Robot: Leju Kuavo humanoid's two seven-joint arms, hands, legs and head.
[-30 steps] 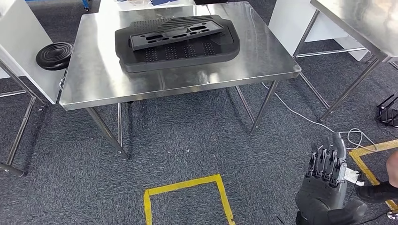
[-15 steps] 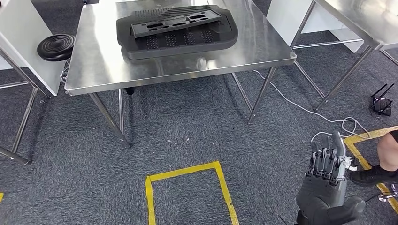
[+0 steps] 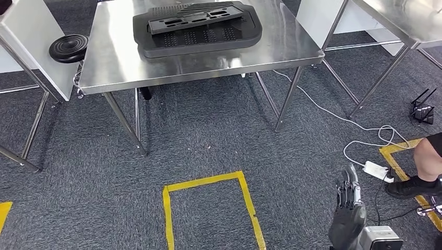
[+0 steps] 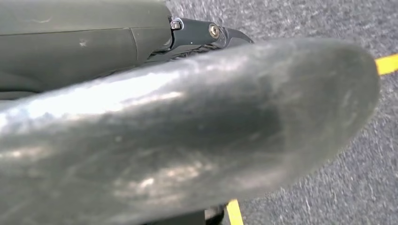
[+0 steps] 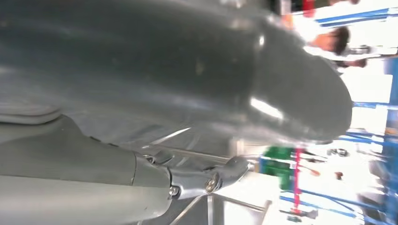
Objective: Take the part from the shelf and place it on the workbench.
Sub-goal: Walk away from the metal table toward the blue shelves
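A large black perforated part (image 3: 200, 39) lies flat on the steel workbench (image 3: 130, 65) at the top of the head view, with a narrower slotted black piece (image 3: 195, 17) resting on it. My right hand (image 3: 348, 208) hangs low at the lower right over the carpet, far from the bench, its fingers straight and holding nothing. In the right wrist view its thick grey thumb (image 5: 187, 70) lies stretched out. In the left wrist view my left hand's thumb (image 4: 197, 136) crosses the picture above the grey carpet, hiding the fingers behind it.
A black round stool (image 3: 68, 48) stands left of the bench beside a white panel (image 3: 31, 52). A second steel table (image 3: 412, 23) is at the right. A white cable and power strip (image 3: 376, 170), a person's leg and shoe (image 3: 417, 182) and a yellow tape outline (image 3: 208, 182) are on the floor.
The whole picture has shifted, so the camera moved: the bench now sits higher and farther. My right hand has dropped lower and turned edge-on. The person's leg shows further in.
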